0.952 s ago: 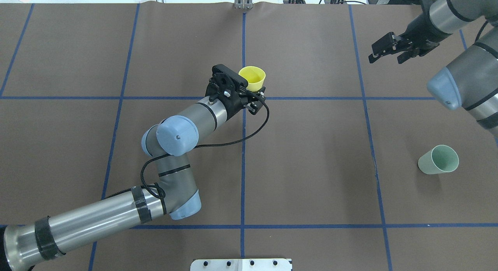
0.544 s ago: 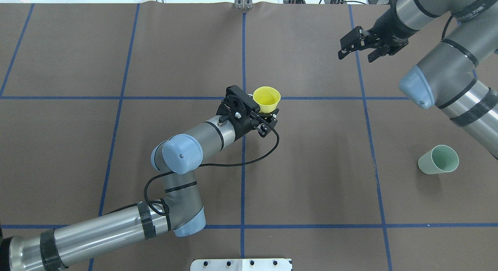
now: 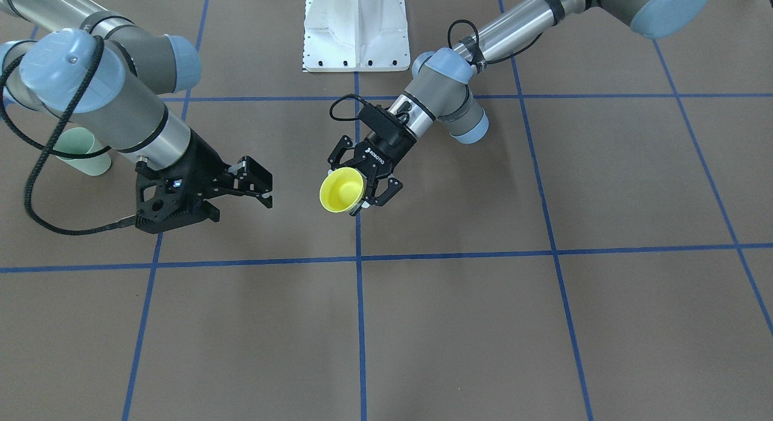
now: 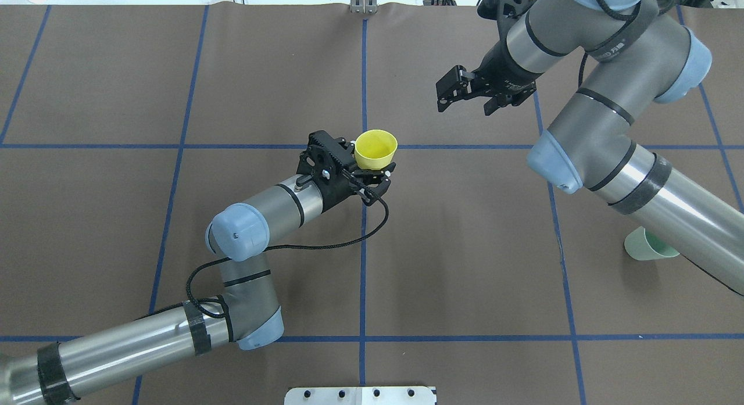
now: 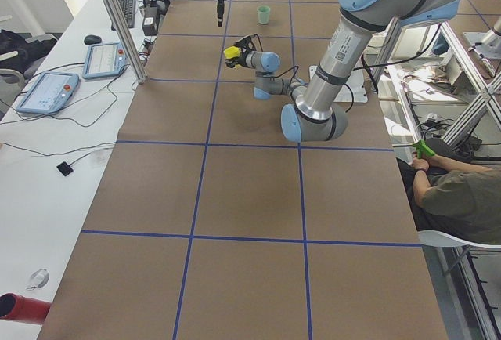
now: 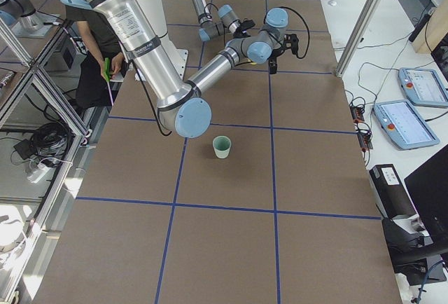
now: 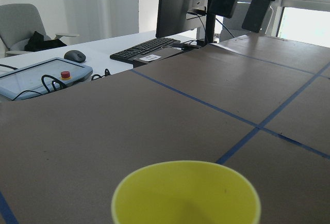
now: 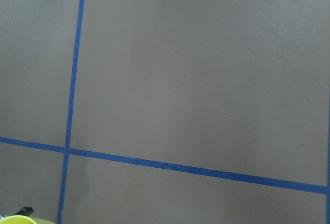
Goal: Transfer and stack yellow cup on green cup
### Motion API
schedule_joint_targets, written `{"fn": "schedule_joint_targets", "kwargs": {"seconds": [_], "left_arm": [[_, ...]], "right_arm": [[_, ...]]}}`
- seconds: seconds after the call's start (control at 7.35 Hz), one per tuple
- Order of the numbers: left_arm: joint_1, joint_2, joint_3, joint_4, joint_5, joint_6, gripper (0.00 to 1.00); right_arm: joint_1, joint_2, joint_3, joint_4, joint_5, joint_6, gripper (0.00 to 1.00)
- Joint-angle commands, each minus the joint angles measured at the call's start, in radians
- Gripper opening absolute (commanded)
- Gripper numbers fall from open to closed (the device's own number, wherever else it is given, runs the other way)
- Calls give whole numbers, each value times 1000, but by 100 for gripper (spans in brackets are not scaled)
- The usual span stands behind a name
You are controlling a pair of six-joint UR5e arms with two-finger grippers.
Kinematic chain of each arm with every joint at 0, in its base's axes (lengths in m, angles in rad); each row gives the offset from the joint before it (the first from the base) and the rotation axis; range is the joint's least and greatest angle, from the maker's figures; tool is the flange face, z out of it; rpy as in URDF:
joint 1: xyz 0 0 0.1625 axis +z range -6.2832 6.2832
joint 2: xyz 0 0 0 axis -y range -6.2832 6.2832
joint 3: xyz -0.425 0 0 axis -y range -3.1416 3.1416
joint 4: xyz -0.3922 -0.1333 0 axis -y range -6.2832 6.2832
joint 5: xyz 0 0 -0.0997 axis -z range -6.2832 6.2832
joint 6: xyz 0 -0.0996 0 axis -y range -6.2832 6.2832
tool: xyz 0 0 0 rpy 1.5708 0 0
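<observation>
The brown-covered table [image 4: 465, 248], gridded with blue tape, took up most of the room in front of me. The right arm [image 4: 610, 161] stretched across its side of the table, its forearm passing above the green cup [image 6: 222, 146], which stood upright on the mat, mouth up, well apart from everything else. The left arm [image 4: 145, 341] reached in toward the centre line. The right gripper [image 4: 465, 103] hung over the far part of the table with its jaws apart and nothing between them, well apart from the other gripper. The left gripper [image 4: 376, 171] had its jaws clamped on the lower part of the yellow cup [image 4: 376, 149]. The cup was held above the mat near the middle tape crossing, tilted, its open mouth pointing away from the wrist.
</observation>
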Motion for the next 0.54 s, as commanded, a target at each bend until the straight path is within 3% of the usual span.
{"fn": "schedule_joint_targets", "kwargs": {"seconds": [0.0,0.41], "left_arm": [[0,48,-3,-63,-1,-1,48],[7,56,-20,-69,5,-1,57]], "right_arm": [[-65,39,-5,-3,-7,1,97],[-96,100,-49,-6,-10,3,88]]}}
